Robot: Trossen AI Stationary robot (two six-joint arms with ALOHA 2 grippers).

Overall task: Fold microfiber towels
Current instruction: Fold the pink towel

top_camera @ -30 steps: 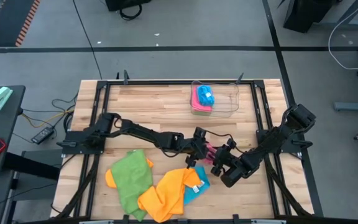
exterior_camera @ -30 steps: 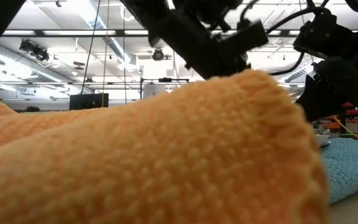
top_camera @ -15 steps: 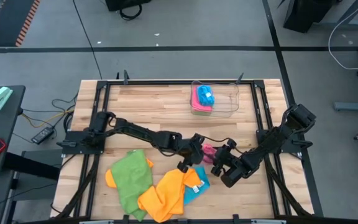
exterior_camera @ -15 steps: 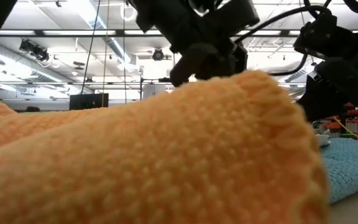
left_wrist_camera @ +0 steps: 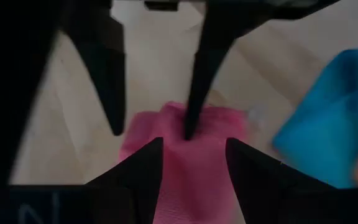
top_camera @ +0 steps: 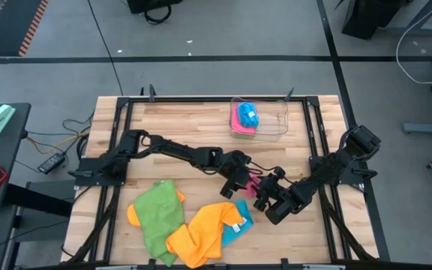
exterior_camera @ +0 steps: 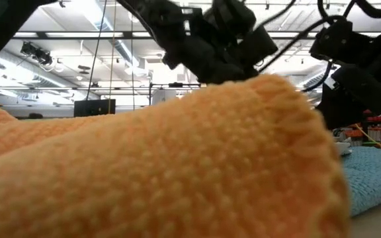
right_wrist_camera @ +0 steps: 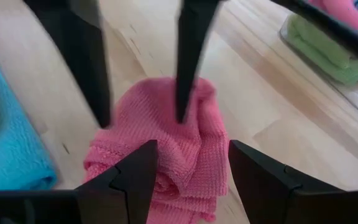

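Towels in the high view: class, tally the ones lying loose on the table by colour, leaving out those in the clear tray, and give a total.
Green towel: 1
Orange towel: 2
Blue towel: 1
Pink towel: 1, between the two grippers
Total: 5

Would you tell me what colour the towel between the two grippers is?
Pink towel; right wrist view shows it best.
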